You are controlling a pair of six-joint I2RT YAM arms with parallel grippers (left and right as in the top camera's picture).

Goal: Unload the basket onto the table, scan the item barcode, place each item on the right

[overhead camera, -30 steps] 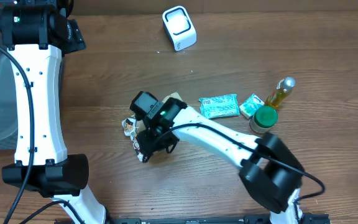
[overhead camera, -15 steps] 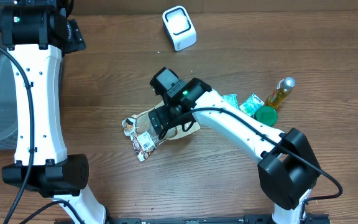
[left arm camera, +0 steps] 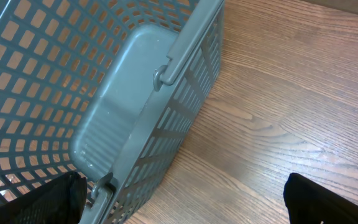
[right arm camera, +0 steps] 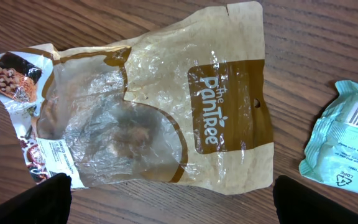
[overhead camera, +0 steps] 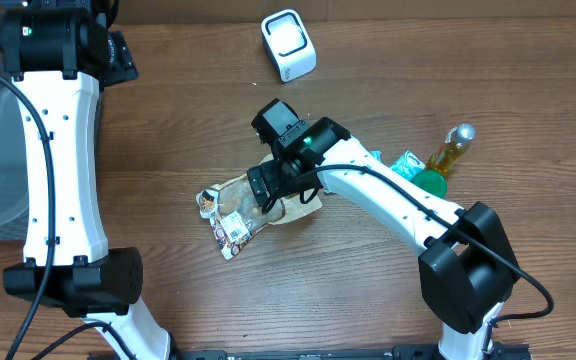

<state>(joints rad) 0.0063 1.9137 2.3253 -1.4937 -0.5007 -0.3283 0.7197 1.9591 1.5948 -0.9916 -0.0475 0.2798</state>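
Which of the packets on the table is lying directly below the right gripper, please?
The brown pouch with the clear window; the teal packet lies off to one side, at the picture's edge.

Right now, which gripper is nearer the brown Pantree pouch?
Right. The right gripper hangs open just above the pouch, over its upper right end. The left gripper is far off to the left, beside the grey basket.
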